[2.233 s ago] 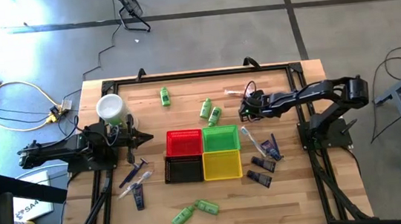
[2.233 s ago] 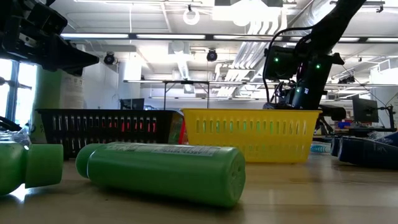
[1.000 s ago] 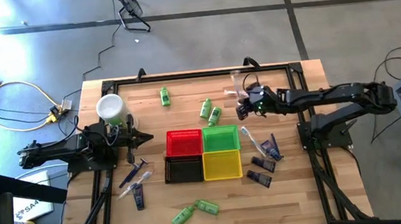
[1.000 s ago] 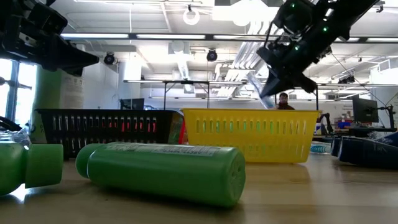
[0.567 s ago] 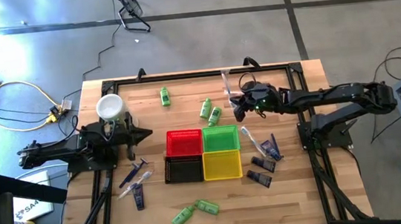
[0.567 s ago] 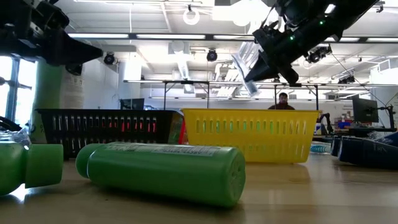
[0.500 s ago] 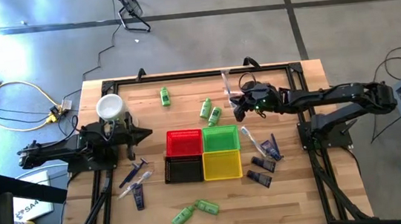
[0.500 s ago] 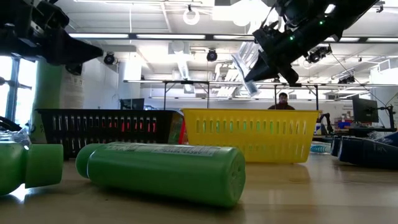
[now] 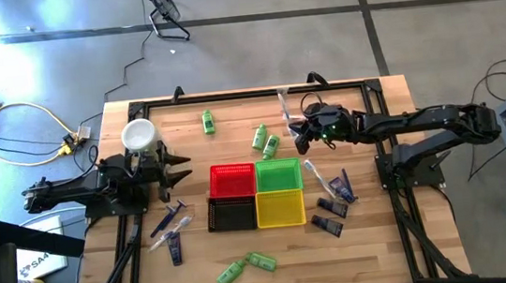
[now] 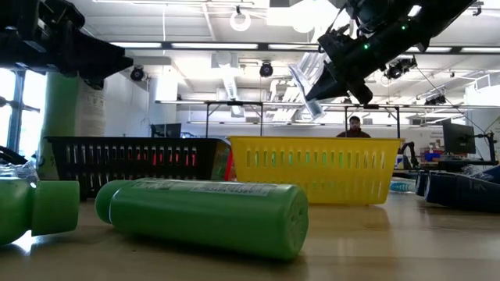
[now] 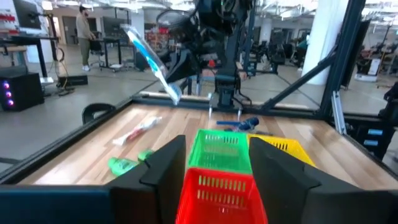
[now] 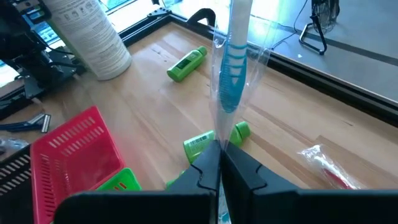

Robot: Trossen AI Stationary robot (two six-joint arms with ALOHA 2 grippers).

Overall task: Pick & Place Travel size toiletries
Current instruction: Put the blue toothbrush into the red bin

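Wooden table (image 9: 353, 103): right end effector (image 12: 219, 163) clenched on clear-wrapped blue toothbrush (image 12: 234, 59); left end effector (image 11: 214, 171) released, empty.

1. Setting: robotics lab or open workshop hall; concrete floor (image 9: 254, 57) with loose cables (image 9: 15, 115) around the wooden table (image 9: 232, 125).
2. Low view: exposed ceiling ducts (image 10: 226, 78), strip lights, workbenches, monitor (image 10: 457, 139); person (image 10: 355, 127) at the back.
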